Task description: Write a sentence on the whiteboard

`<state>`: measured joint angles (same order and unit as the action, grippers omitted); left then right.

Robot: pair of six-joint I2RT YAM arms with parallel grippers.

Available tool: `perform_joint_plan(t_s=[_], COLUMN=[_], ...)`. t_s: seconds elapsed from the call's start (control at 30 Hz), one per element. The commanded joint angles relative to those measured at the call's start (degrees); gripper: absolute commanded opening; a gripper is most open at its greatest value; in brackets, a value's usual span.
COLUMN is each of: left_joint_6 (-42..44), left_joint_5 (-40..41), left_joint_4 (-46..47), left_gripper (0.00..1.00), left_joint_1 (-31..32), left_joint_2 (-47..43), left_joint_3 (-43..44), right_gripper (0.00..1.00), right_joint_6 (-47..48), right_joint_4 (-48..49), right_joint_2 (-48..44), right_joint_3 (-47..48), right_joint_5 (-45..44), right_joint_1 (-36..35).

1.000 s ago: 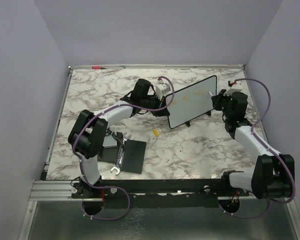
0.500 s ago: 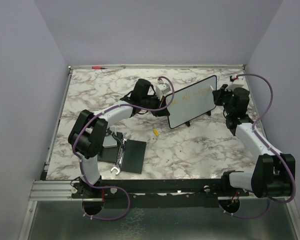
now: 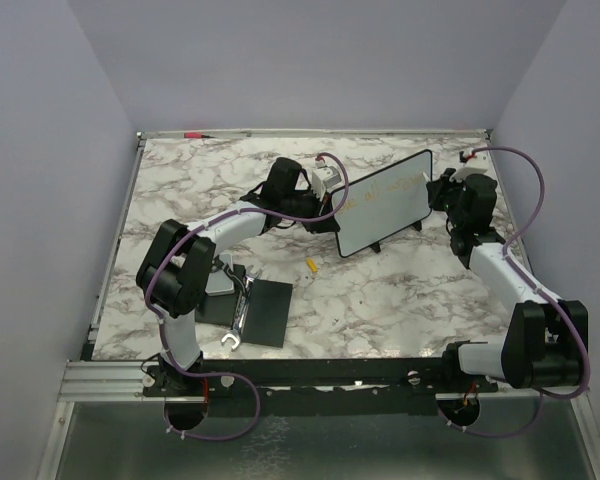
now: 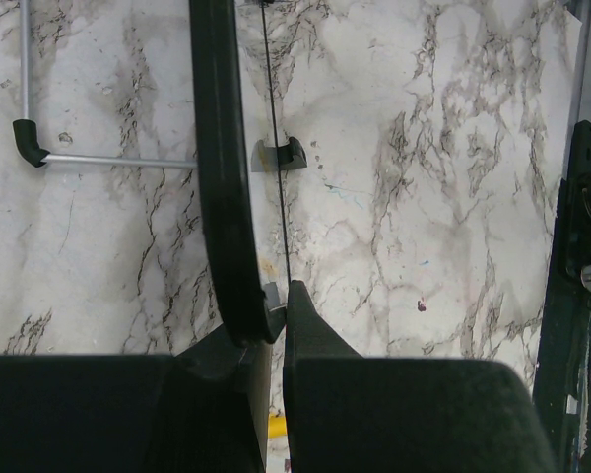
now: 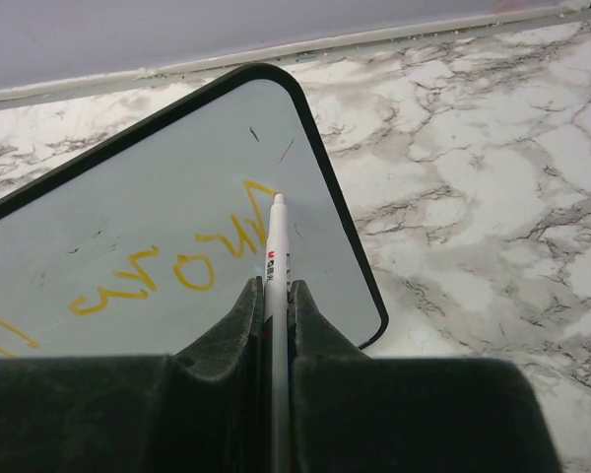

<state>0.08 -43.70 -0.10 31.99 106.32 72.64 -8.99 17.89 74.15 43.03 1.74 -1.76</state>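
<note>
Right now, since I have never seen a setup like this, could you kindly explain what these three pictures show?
Two robot arms are mounted at a marble-patterned table. One picture looks down from above; the other two come from cameras on each wrist. The left hand clamps the edge of the propped whiteboard. The right hand holds a white marker, its tip at the yellow lettering. Nearer the arms lie a black pad, a wrench and a small yellow piece.

Marble-patterned table (image 3: 400, 290) between plain lavender walls (image 3: 50, 150).
</note>
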Motion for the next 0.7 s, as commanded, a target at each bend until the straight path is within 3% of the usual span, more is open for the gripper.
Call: perform_joint_plan(t_s=[0.0,0.43,0.67], left_joint_6=[1.9,1.9,1.9], left_joint_5=[-0.7,-0.7,-0.7], left_joint_4=[-1.3,-1.3,-1.3], left_gripper=[0.00,0.00,0.00], left_joint_1=[0.1,0.1,0.1], left_joint_2=[0.7,0.8,0.7], left_joint_3=[0.9,0.9,0.9], right_gripper=[0.01,0.01,0.01], right_joint_6=[-0.5,-0.5,-1.7], right_joint_4=[0.1,0.1,-0.4], right_joint_2=[0.9,0.1,-4.0], right_joint_3=[-1.1,-3.6,-3.6], right_joint_5=[-1.3,-0.9,-5.9], right_joint_1=[0.2,0.2,0.2])
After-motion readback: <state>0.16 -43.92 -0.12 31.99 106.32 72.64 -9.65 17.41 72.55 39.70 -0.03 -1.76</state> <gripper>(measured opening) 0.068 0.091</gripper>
